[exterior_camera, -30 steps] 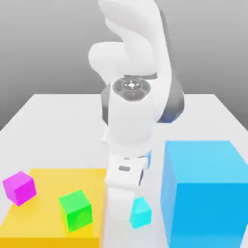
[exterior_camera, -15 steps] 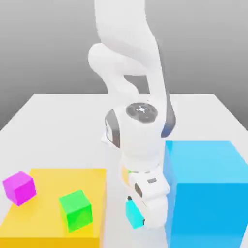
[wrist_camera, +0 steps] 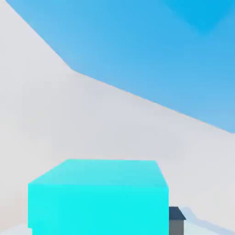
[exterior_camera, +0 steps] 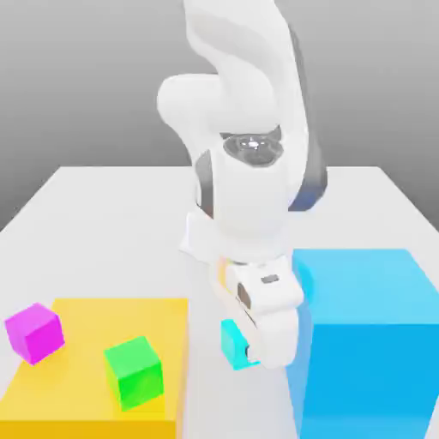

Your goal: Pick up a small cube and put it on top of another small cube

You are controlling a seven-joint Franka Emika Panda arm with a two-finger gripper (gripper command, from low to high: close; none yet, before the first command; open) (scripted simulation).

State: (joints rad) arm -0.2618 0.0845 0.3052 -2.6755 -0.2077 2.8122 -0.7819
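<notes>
A small cyan cube (exterior_camera: pixel 232 342) hangs clear of the white counter (exterior_camera: pixel 111 223), pinched between the fingers (exterior_camera: pixel 257 347) of the robot's gripper (exterior_camera: pixel 244 347) — they are drawn in narrow against its sides. In the hand view the same cube (wrist_camera: pixel 97 197) sits close to the lens, with one dark fingertip (wrist_camera: pixel 176 220) pressed to its side and pale counter (wrist_camera: pixel 92 124) beneath it. In the exterior view the held cube is just beside the near face of a huge blue cube (exterior_camera: pixel 364 339), which stands on the counter toward the exterior view's right. The hand view shows that blue block (wrist_camera: pixel 151 50) as a broad blue wall beyond the cube. The white arm (exterior_camera: pixel 244 163) comes down from above, its wrist bent toward the viewer. Toward the exterior view's left lies a flat yellow slab (exterior_camera: pixel 81 360) — a green cube (exterior_camera: pixel 134 372) rests on it, well apart from the held cube. A magenta cube (exterior_camera: pixel 34 333) sits at the slab's far left edge, tilted slightly.
</notes>
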